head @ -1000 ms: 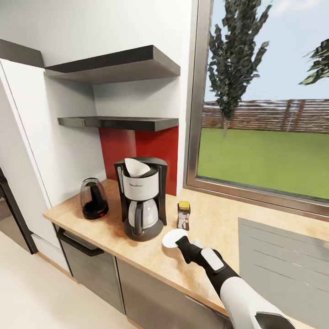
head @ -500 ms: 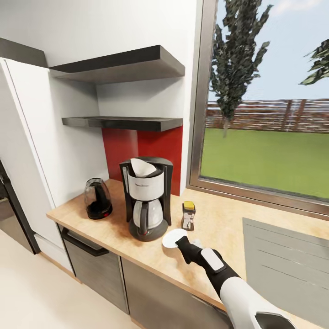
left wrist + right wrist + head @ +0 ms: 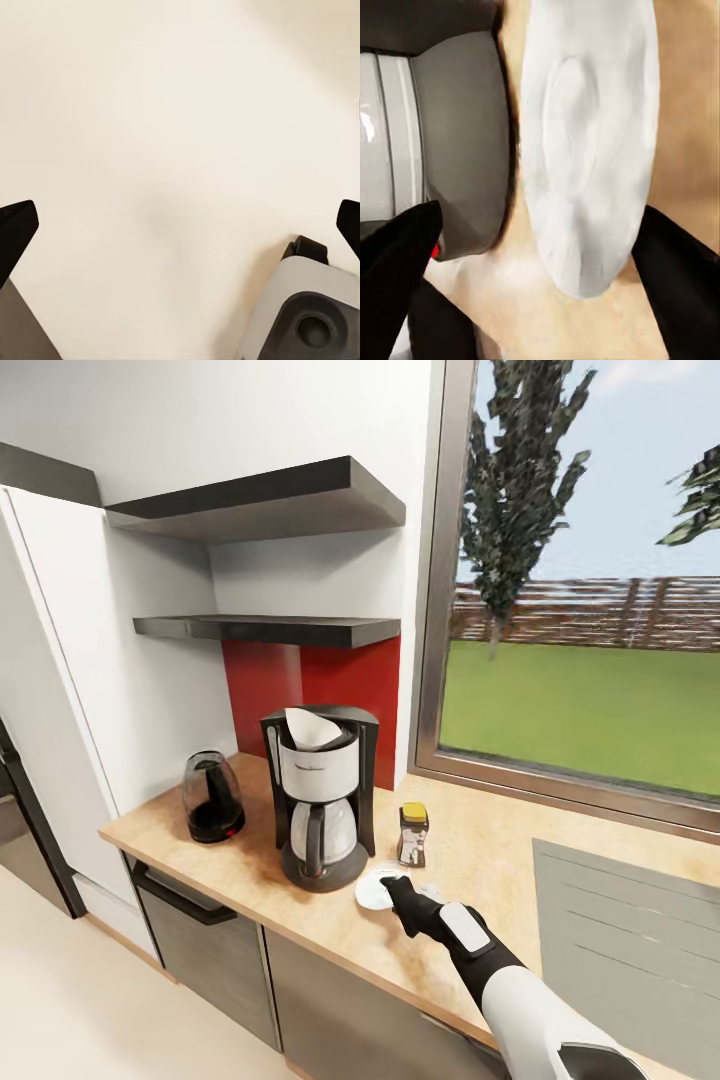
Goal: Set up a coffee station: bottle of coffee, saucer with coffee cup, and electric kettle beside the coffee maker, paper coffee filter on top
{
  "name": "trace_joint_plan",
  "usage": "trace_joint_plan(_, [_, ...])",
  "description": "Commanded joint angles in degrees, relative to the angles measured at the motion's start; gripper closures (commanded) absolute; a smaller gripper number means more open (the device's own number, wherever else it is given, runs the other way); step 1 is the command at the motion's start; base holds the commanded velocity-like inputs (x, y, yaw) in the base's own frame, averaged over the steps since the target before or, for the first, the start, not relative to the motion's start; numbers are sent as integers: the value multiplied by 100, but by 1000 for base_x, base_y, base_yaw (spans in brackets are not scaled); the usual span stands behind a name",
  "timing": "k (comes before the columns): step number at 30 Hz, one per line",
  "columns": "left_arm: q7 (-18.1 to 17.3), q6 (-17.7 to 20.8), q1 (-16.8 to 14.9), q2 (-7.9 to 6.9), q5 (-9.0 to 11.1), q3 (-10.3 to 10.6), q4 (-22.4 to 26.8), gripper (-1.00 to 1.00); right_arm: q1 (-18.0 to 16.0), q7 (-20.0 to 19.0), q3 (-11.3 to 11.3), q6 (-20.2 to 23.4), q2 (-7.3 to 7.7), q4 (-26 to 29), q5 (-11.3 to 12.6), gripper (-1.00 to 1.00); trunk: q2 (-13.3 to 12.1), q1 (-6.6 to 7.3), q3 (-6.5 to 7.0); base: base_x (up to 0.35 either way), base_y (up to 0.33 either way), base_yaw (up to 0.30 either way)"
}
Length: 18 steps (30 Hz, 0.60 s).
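Observation:
The black and silver coffee maker (image 3: pixel 318 800) stands on the wooden countertop (image 3: pixel 480 860) with a white paper filter (image 3: pixel 310 728) on its top. To its left is the dark electric kettle (image 3: pixel 212 798); to its right is the small coffee bottle (image 3: pixel 412 835) with a yellow lid. A white saucer (image 3: pixel 374 888) lies flat on the counter just in front of the maker's base. My right gripper (image 3: pixel 396 886) hovers at the saucer's near edge. In the right wrist view its fingers (image 3: pixel 394 262) stand wide apart around the saucer (image 3: pixel 585 150), open. My left gripper (image 3: pixel 180 229) is open over the floor.
Two dark wall shelves (image 3: pixel 270 628) hang above the coffee maker beside a red backsplash (image 3: pixel 340 680). A large window (image 3: pixel 590 610) lies to the right, a grey sink area (image 3: pixel 630 940) at the counter's right, and a dishwasher front (image 3: pixel 200 950) below the counter.
The whole view has shifted slightly as the camera moved. The right gripper stays at the saucer's near edge, and the saucer lies in nearly the same spot by the coffee maker.

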State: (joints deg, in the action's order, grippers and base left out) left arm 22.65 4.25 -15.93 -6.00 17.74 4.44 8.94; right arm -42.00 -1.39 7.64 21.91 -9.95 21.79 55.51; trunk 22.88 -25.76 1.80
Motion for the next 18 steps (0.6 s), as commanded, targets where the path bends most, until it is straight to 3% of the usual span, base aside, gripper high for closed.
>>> trace_joint_plan(1, [29, 41, 2, -4, 37, 48, 14, -100, -1, -11, 45, 31, -5, 1, -3, -100, 4, -2, -2, 0, 0, 0])
trace_joint_plan(12, [29, 36, 6, -6, 37, 48, 12, -100, -1, -3, 45, 32, -5, 1, -5, -100, 4, -2, -2, -1, 0, 0])
trace_joint_plan(18, [29, 33, 8, -6, 37, 48, 13, -100, -1, -2, 45, 33, -5, 1, -5, -100, 4, -2, -2, -227, 0, 0])
